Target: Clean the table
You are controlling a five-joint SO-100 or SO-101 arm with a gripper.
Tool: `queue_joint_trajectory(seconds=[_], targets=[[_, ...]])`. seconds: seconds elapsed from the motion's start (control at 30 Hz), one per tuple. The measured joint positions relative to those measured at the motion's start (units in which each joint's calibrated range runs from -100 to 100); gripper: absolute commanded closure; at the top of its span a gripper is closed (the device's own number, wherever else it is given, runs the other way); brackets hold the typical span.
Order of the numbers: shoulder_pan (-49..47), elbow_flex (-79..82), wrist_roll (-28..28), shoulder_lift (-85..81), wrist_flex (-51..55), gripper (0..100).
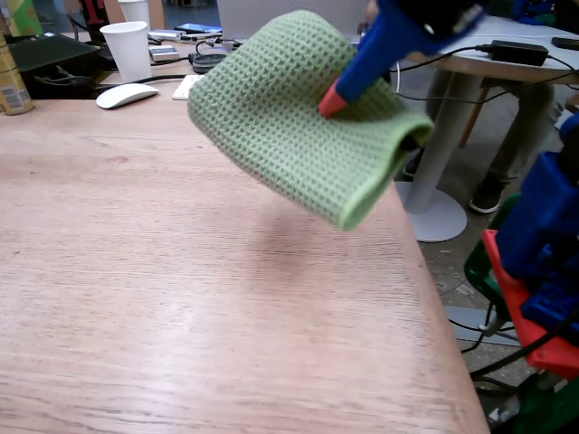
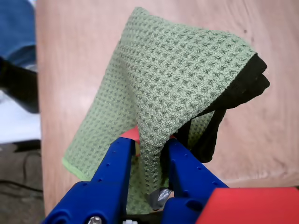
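Above the surface (image 1: 181,271), clear of the wood: a folded green waffle-weave cloth (image 1: 298,117), pinched in the blue gripper (image 1: 330,104) with its red fingertip (image 1: 331,102) pressed on the top face. Clamped on a ridge of the cloth (image 2: 177,79) between two blue fingers (image 2: 114,161) in the wrist view; a black part of the cloth (image 2: 245,86) folded beneath the green, close to the gripper. Below the gripper, bare light-brown wood grain, with a faint shadow under the cloth. Beyond the gripper toward the far edge in the fixed view: a white paper cup (image 1: 127,50), a white mouse (image 1: 127,94), a can (image 1: 11,81). Off past the surface's straight edge, a white round table on a pedestal (image 1: 493,63).
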Motion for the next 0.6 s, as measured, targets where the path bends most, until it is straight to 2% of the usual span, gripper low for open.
queue_joint_trajectory(seconds=[0.1, 0.3, 0.4, 0.6], targets=[[-1.32, 7.03, -3.52, -11.33, -0.50, 99], [-1.41, 14.52, -3.96, -23.17, -0.50, 99], [-1.50, 22.99, -6.74, -30.44, -0.66, 99], [-1.60, 41.66, -7.08, -37.61, -0.83, 99]])
